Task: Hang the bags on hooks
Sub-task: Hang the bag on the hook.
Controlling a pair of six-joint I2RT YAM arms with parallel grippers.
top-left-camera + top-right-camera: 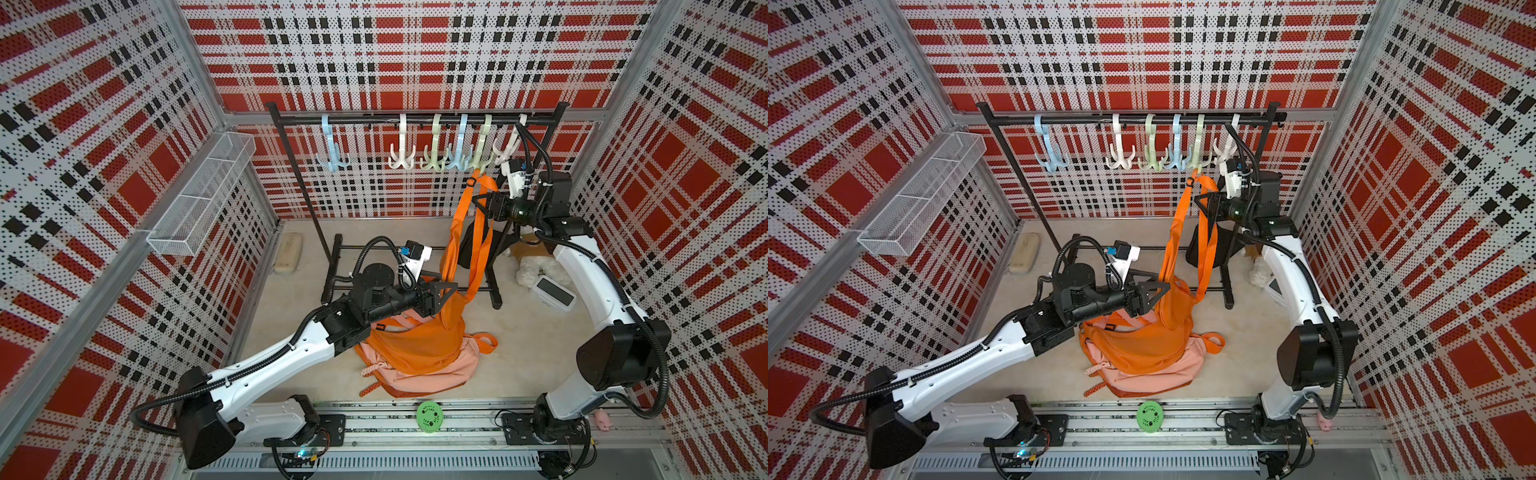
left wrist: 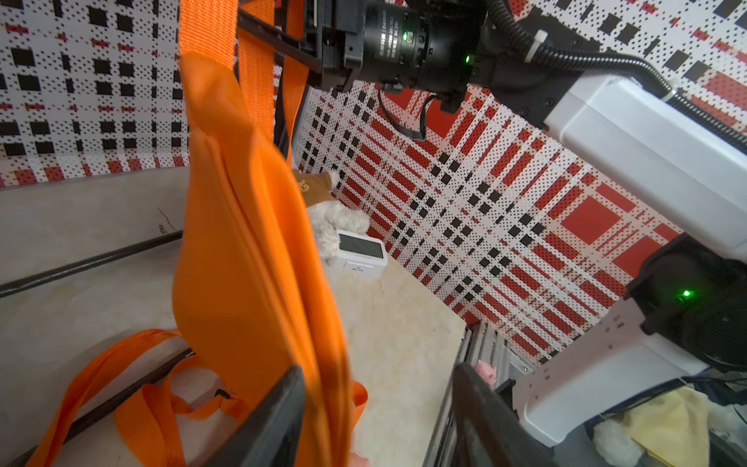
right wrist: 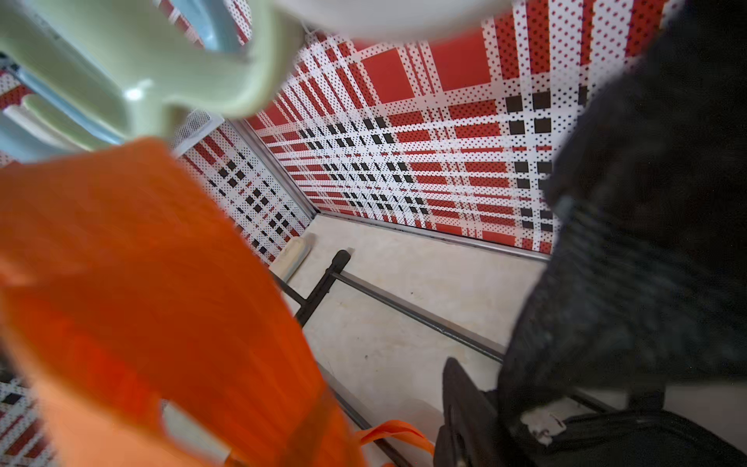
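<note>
The left jaws and right jaws stand apart, clamping nothing. One orange bag (image 1: pixel 415 345) hangs just beside both, strap on one of six hooks (image 1: pixel 402 143); one pink backpack (image 1: pixel 432 376) lies below.

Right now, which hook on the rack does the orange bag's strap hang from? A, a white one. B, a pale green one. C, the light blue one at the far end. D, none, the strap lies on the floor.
B: in a top view the strap runs up to a pale green hook, beside the white hook at the end of the rack.
</note>
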